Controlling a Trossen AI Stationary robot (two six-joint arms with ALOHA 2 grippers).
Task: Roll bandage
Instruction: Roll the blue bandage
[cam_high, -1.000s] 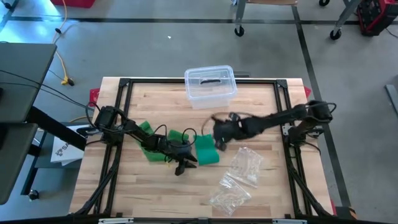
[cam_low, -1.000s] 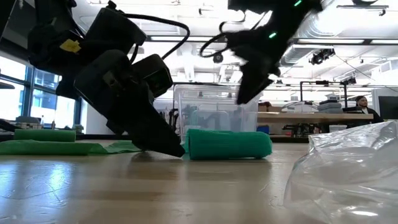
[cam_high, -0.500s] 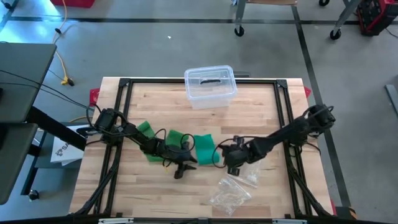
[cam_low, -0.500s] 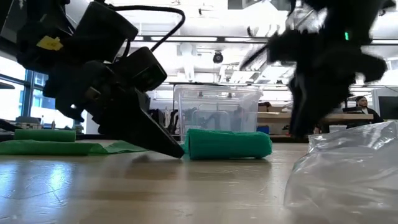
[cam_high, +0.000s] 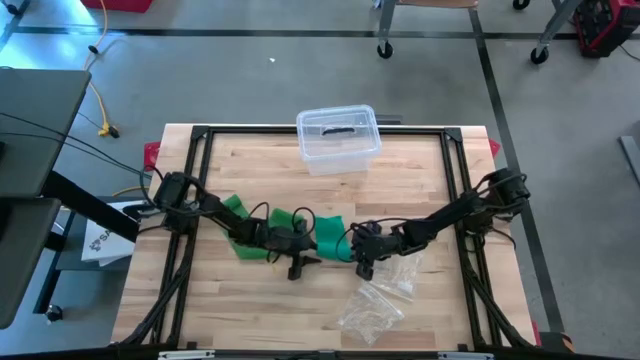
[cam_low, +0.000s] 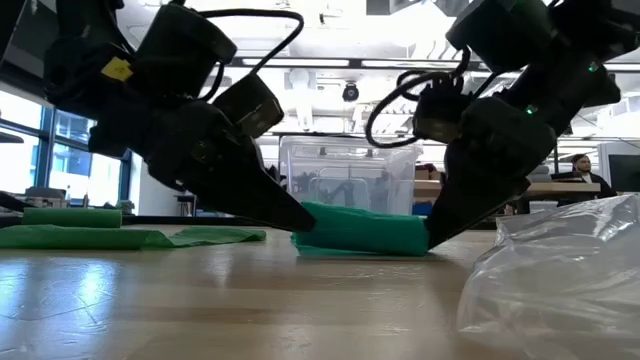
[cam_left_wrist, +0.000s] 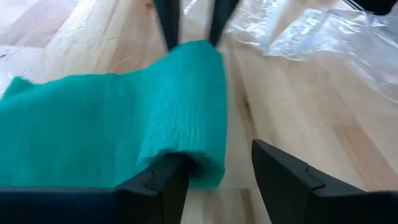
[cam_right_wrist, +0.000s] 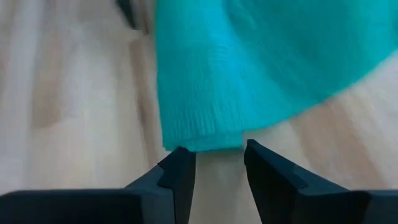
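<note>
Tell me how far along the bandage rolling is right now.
Partly done. The green bandage already has a rolled section, but a long flat tail lies unrolled on the table. In hand: the left pincer and right pincer sit at opposite ends of the roll, both open. Left: rolling up the tail.

A lidded clear plastic box (cam_high: 338, 138) stood at the table's (cam_high: 420, 170) far edge; crumpled clear plastic bags (cam_high: 382, 288) lay near right.
</note>
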